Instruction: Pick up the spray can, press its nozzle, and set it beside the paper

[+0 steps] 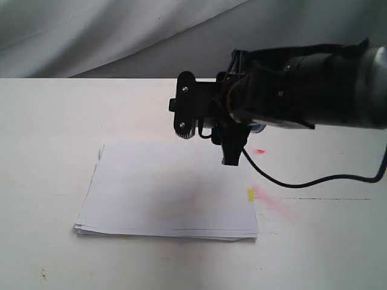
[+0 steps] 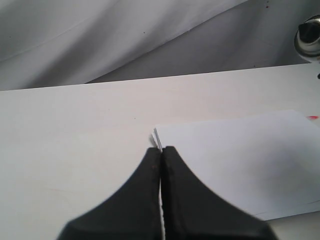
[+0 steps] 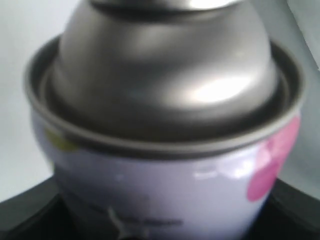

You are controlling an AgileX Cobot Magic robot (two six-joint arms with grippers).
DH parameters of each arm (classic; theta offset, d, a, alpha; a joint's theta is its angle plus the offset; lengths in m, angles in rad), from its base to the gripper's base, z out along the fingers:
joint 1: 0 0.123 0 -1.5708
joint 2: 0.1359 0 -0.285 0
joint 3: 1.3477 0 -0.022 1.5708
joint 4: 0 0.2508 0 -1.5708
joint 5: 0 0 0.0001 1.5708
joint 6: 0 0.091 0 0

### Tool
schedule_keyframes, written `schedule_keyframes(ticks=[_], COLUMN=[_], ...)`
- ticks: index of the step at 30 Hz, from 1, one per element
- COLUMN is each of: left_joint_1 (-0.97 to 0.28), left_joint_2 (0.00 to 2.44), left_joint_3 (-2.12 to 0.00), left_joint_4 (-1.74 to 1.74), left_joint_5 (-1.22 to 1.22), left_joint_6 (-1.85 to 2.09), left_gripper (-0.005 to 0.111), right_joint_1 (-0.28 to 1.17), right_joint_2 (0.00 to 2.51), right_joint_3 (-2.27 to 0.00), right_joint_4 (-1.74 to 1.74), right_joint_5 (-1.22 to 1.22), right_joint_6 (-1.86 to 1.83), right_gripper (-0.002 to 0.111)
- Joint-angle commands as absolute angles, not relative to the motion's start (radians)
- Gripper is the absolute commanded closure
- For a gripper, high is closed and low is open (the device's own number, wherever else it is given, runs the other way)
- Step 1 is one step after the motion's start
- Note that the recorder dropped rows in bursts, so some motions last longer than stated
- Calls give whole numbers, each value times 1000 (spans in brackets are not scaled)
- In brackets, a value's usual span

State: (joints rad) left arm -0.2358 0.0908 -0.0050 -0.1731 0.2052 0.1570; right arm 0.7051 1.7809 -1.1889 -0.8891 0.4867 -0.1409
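**Right wrist view.** The spray can (image 3: 165, 170) fills the frame, showing its domed shoulder and labelled body. The right end effector (image 3: 160, 230) clamps the body between dark fingers. You cannot see the nozzle.

**Left wrist view.** The left end effector (image 2: 161, 159) is closed on nothing, well above the table. The can lies well apart from it, beyond the paper's far side.

**Exterior view.** The right arm hides most of the can above the paper's far right corner. Judge its long axis as tilted. Bare desk (image 1: 314, 241) lies to the right of the paper, so the right arm is the nearer one for placing.
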Motion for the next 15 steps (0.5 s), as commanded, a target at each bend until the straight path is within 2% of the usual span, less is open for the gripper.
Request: schedule_keyframes(ticks=[1, 15], left_joint_1=[-238, -238], left_joint_2=[96, 96], left_joint_3=[0, 0], left_joint_4=[-169, -169], left_joint_5=[199, 199], left_joint_6=[158, 158], left_gripper=[107, 107], right_joint_1=[744, 761], right_joint_2=[1827, 1878], right_joint_3=[-1201, -1201], right_joint_4=[-1069, -1122], right_joint_5=[508, 503], right_joint_6=[-19, 32], right_gripper=[108, 108])
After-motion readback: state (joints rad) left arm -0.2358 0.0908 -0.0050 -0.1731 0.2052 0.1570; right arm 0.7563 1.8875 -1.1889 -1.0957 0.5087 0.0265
